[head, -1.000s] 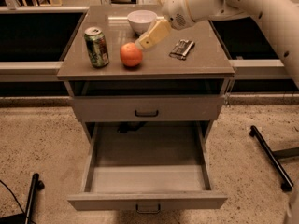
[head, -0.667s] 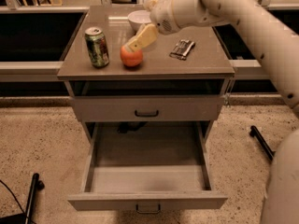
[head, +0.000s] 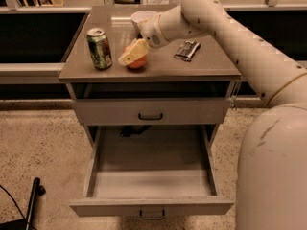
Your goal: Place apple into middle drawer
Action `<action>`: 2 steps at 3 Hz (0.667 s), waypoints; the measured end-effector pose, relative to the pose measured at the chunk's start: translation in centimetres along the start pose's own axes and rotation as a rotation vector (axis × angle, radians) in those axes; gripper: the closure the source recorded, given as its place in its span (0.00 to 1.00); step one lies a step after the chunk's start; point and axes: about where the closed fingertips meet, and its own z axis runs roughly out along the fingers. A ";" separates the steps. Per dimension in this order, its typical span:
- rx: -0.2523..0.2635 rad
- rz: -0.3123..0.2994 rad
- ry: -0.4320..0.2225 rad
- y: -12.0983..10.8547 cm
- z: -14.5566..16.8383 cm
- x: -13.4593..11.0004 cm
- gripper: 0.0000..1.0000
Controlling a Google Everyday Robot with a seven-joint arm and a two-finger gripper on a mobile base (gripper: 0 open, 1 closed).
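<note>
Far left, low down: a thin black pole (head: pixel 33 200) lies on the speckled floor (head: pixel 43 152), well apart from the cabinet.

On the grey-brown cabinet top (head: pixel 211 66), the leftmost item is a green-and-white metal drink can (head: pixel 99 48), upright, near the left edge.

Just right of it is the round orange-red apple (head: pixel 138 63), sitting on the top near the front edge, apart from the can.

My cream two-finger gripper (head: pixel 133 54) is right at the apple. From this angle it overlaps the apple's upper-left side and hides a good part of it. Can't tell how far the gripper is open, or whether it has hold of the apple.

Behind the apple, toward the back, is a round white bowl (head: pixel 142 17), partly hidden by my wrist.

Right of the apple is a dark shiny wrapped packet (head: pixel 187 50), lying flat, touching nothing else.

My white arm (head: pixel 249 51) comes in from the right, over the top's right half.

Below the top is the upper grey drawer front (head: pixel 96 111) with a black handle at its centre, shut.

Under that, the wide grey metal middle drawer (head: pixel 151 183) is pulled out toward the camera. Its tray is exposed, and there's a small handle on the lower edge of its front panel.

The apple is on the cabinet top, not in the middle drawer.
</note>
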 end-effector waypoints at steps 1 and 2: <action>-0.018 0.051 0.023 -0.1 2.4 2.6 0.03; -0.030 0.084 -0.009 -0.1 2.8 3.9 0.26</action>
